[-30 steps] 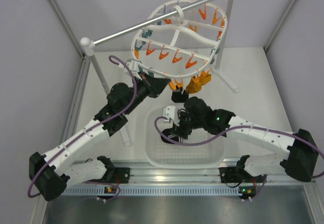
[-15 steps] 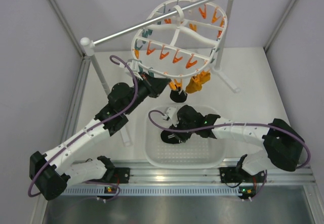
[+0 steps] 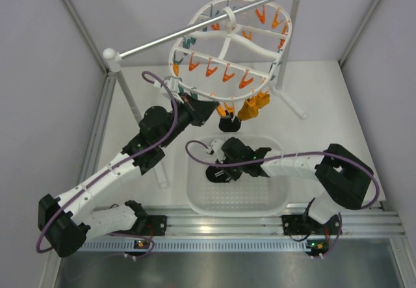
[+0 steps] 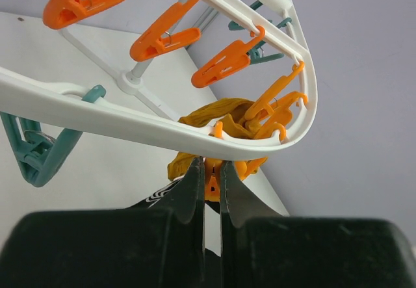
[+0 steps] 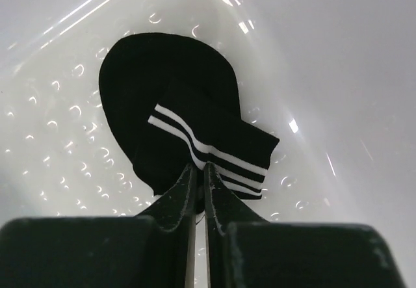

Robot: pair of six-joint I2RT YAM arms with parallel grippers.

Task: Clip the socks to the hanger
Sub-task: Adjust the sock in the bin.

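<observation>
**In the basket, the right gripper on a black sock; at the hanger's rim, the left gripper closed**

At the near middle of the table sits a white perforated basket [image 3: 250,197]. 1 black striped sock [image 5: 175,99] lies in it, flat on the dimpled floor near the left wall, with its rounded toe pointing away from the wrist camera and its cuff, crossed by thin white stripes, nearest the fingers. The right gripper [image 5: 199,171] reaches down into the basket. Its 2 fingers are drawn almost together on the near edge of that cuff, and the fabric sits right at their tips.

Beyond the basket, the hanger [image 4: 97,109], a white oval frame with crossbars, hangs from a silver rod [image 3: 149,43] on 2 white posts. Orange clothespins and teal clothespins [image 4: 39,151] dangle from its bars.

The left gripper [image 4: 209,171] is raised to the underside of the frame's near rim. Its fingers are closed to a thin slit. An orange clothespin [image 4: 212,185] shows through that slit, but whether the fingers press on it cannot be told.

Just past the left fingertips, the mustard socks [image 4: 214,112] hang bunched from pins on the near rim. Beside them hangs a second black sock [image 3: 229,124], directly above the basket's far edge and well apart from the right gripper.
</observation>
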